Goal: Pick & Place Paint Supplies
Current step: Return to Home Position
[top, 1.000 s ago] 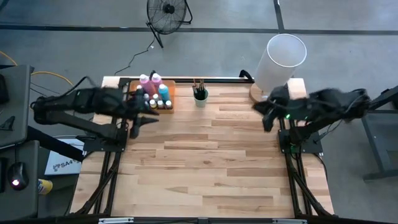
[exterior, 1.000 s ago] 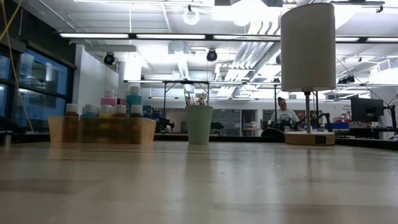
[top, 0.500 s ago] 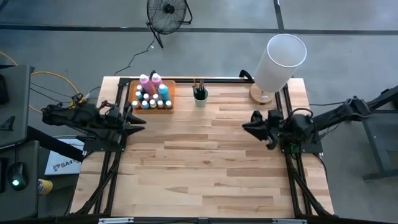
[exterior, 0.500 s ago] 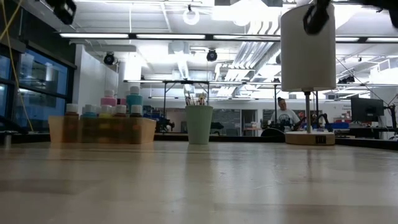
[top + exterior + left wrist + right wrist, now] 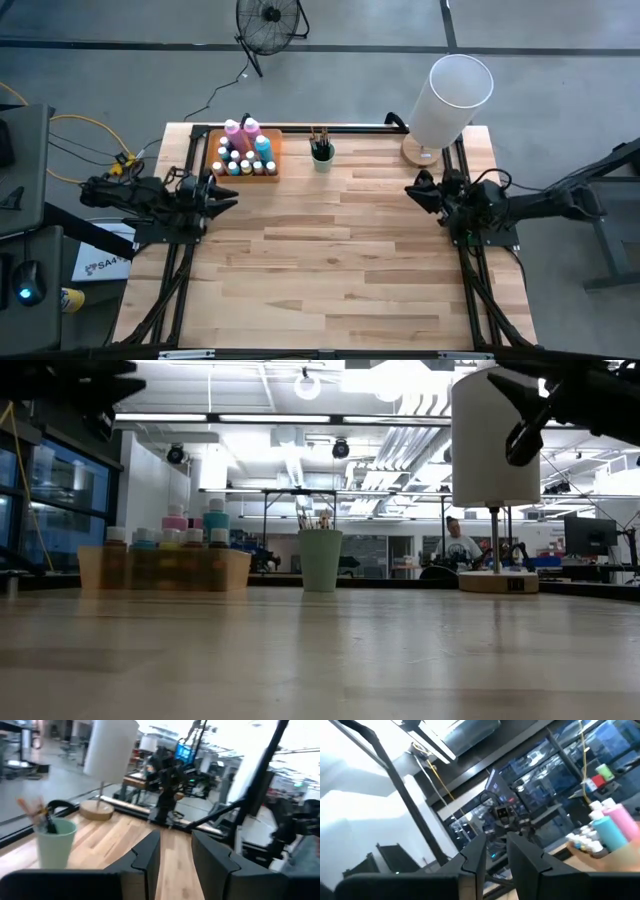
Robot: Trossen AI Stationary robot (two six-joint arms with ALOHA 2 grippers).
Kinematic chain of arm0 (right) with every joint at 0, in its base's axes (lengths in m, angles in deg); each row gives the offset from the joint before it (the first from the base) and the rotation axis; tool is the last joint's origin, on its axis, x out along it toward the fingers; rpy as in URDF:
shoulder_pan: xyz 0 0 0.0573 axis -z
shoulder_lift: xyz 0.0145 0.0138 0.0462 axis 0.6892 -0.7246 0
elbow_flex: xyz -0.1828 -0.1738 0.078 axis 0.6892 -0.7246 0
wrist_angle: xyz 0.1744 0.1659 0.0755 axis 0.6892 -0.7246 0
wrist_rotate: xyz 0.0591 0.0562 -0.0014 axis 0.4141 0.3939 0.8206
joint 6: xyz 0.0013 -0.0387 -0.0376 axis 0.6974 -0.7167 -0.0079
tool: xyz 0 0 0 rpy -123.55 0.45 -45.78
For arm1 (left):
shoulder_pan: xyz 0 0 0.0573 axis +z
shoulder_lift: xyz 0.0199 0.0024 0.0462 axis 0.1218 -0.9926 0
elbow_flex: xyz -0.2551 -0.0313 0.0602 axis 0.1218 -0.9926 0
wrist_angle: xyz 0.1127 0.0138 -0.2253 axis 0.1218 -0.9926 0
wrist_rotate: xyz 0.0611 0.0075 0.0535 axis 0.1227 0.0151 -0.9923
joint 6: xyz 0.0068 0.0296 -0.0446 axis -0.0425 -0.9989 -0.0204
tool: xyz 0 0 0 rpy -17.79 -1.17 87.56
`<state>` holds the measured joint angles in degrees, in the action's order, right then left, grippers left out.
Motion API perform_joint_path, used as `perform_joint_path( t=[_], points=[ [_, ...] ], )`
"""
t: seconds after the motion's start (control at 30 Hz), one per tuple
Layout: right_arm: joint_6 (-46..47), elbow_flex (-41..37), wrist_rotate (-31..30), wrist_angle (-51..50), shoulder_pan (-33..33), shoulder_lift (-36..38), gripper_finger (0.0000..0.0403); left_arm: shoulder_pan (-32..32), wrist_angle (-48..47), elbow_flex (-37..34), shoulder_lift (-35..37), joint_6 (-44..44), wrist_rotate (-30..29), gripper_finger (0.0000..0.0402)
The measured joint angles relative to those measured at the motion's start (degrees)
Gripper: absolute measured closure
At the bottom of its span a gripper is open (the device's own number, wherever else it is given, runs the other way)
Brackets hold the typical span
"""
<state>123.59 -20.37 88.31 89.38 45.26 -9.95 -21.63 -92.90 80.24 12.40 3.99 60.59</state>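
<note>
My left end effector (image 5: 226, 193), empty and parted at the counter's (image 5: 330, 250) left edge, is nearer the bottles (image 5: 245, 152) in the tray (image 5: 277, 152) and the brushes (image 5: 318, 136) upright in the cup (image 5: 322, 158), all by the far edge, while my right end effector (image 5: 413, 192), likewise parted, hangs well apart.

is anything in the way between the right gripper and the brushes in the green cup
Nothing visible does: only bare table lies between the right gripper and the green cup holding the brushes; the lamp stands aside.
</note>
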Motion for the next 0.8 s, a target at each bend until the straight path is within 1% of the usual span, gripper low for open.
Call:
perform_joint_path(
  t=[0.17, 0.27, 0.4, 0.53, 0.6, 0.67, 0.8],
  points=[
    [2.1, 0.0, 5.2, -9.6, 7.6, 7.3, 0.0332, 0.0, 0.2, -0.6, 0.4, -0.9, -4.3, 0.0293],
    [4.2, 0.0, 10.4, -13.8, 12.8, 11.0, 0.0332, 0.0, 1.5, -1.0, 0.4, -0.9, -4.7, 0.0293],
    [6.4, 0.0, 15.8, -17.7, 18.7, 13.8, 0.0332, 0.0, 7.5, -6.1, 0.4, -0.2, -4.8, 0.0293],
    [7.6, 0.0, 19.0, -18.4, 23.0, 14.4, 0.0332, 0.0, 16.4, -11.7, 0.1, -0.2, -4.2, 0.0293],
    [8.0, 0.0, 20.6, -18.3, 24.5, 14.4, 0.0332, 0.0, 19.1, -14.3, 0.1, -0.8, -4.2, 0.0293],
    [8.4, 0.0, 21.0, -18.6, 25.6, 14.4, 0.0332, 0.0, 21.8, -15.5, 0.2, -0.7, -4.1, 0.0293],
    [7.5, 0.0, 21.0, -19.6, 26.5, 14.4, 0.0332, 0.0, 15.4, -15.4, 0.1, 2.6, -4.5, 0.0293]
  ],
)
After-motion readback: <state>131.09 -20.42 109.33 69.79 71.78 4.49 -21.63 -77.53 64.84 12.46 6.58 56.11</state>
